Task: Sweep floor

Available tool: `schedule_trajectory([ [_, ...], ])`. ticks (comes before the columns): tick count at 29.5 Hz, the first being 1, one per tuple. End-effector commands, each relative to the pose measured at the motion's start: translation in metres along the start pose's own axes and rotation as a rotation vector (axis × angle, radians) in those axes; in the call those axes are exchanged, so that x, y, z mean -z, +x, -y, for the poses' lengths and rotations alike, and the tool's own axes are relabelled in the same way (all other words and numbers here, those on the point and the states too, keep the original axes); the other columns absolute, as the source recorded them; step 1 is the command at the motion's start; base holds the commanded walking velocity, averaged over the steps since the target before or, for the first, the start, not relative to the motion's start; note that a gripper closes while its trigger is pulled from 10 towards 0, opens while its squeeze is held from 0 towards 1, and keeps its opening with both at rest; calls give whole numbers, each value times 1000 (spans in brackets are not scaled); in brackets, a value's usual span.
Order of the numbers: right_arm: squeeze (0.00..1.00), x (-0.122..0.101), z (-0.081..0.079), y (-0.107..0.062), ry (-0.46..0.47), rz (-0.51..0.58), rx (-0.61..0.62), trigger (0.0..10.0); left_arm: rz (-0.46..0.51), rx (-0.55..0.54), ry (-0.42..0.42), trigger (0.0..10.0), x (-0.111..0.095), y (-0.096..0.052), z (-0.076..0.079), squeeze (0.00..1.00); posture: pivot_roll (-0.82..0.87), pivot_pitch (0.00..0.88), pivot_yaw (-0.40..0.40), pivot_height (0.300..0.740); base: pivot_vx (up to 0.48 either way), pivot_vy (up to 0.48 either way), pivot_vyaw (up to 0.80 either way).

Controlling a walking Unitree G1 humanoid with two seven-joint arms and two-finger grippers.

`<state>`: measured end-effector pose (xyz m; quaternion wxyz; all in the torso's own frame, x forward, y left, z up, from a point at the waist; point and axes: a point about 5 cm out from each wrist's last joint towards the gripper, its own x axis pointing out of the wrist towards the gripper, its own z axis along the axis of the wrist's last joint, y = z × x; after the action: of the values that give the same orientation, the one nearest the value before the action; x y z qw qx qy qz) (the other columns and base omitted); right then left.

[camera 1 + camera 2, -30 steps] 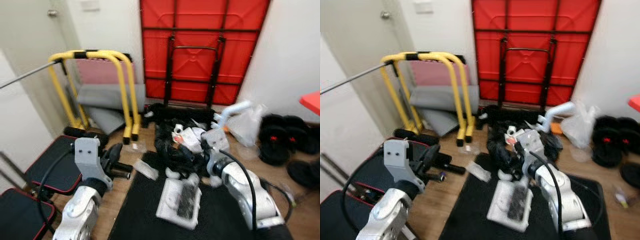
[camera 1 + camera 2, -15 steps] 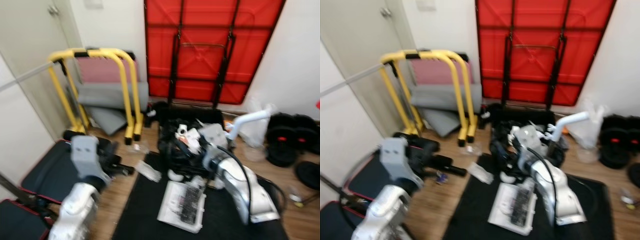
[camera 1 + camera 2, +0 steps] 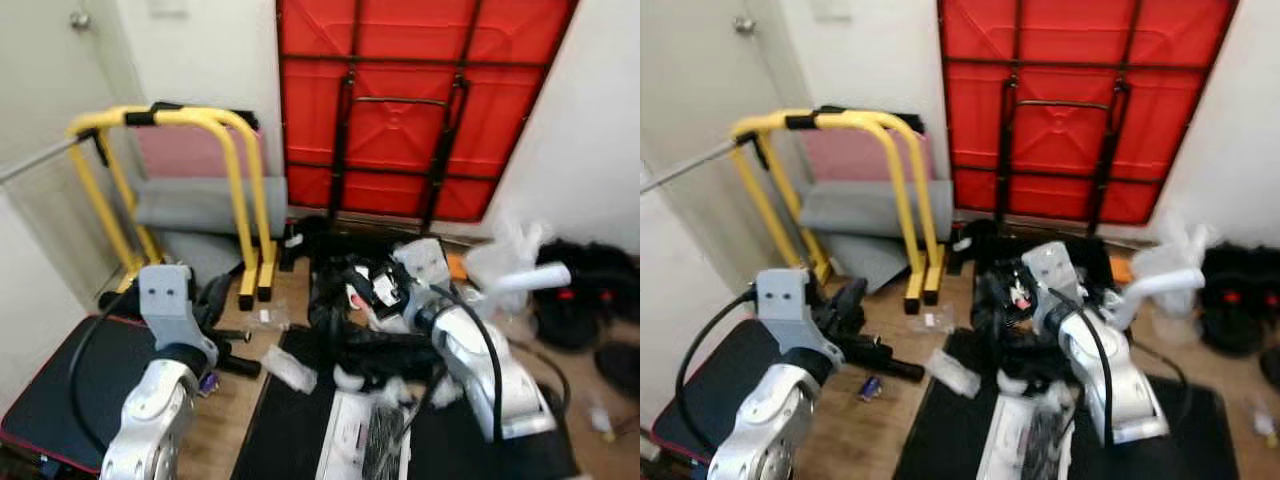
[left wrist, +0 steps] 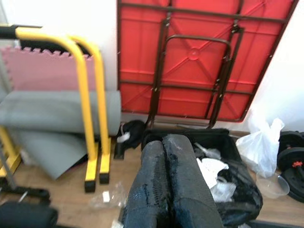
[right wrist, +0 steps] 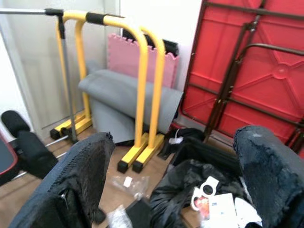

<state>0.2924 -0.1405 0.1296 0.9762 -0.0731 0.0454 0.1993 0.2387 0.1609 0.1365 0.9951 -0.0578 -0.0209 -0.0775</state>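
Litter lies on the wooden floor: a clear plastic wrapper (image 3: 287,368), a smaller scrap (image 3: 265,317) by the yellow bars, and a small blue piece (image 3: 868,388). A white tray with a black brush (image 3: 358,452) rests on the black mat (image 3: 285,440). Behind it sits an open black bag (image 4: 228,185) full of white papers. My left gripper (image 4: 165,141) is shut with nothing in it and hangs over the floor left of the mat (image 3: 212,300). My right gripper (image 5: 175,137) is open wide, held above the black bag (image 3: 372,288).
Yellow parallel bars (image 3: 235,150), a grey rolled mat (image 3: 200,205) and a pink foam mat (image 3: 185,155) stand at the back left. A red folded table (image 3: 420,100) leans on the wall. A black bench (image 3: 55,395) lies at the left, black weights (image 3: 580,295) and a white plastic bag (image 3: 500,262) at the right.
The whole picture has shifted as my head moved; the tray now sits lower in view. My right gripper has reached a little farther over the black bag. The left gripper holds its pose.
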Motion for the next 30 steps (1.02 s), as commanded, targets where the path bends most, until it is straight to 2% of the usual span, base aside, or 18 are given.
schedule_trajectory([
  [1, 0, 2, 5, -2, -13, -7, 19, 10000, -11, 17, -2, 10000, 3, 0, 3, 0, -97, 0, -22, 740, 307, 0, 0],
  [7, 0, 1, 4, -1, -24, 2, 15, 10000, -8, 17, -3, 10000, 3, 0, 4, 0, -97, 0, -23, 740, 288, 0, 0],
  [12, 0, -3, 2, 1, -61, -5, 0, 10000, -3, 16, -10, 10000, 3, 1, 3, 0, -99, 0, -18, 740, 0, 0, 0],
  [15, 0, -5, 2, 2, -50, -17, -4, 10000, -4, 16, -13, 10000, 3, 1, 3, 0, -99, 0, -18, 735, 0, 0, 0],
  [21, 0, -27, -12, 2, -10, 86, -142, 10000, 1, 12, -22, 10000, 2, 2, 2, 0, -101, 0, -19, 700, 0, 0, 0],
  [25, 0, -27, -13, 2, -10, 79, -149, 10000, 3, 14, -20, 10000, 2, 2, 2, 0, -101, 0, -19, 690, 0, 0, 0],
  [30, 0, -15, -13, 1, -14, 10, -160, 10000, 4, 27, -7, 10000, 2, 2, 3, 0, -103, 0, -20, 675, 0, 0, 0],
])
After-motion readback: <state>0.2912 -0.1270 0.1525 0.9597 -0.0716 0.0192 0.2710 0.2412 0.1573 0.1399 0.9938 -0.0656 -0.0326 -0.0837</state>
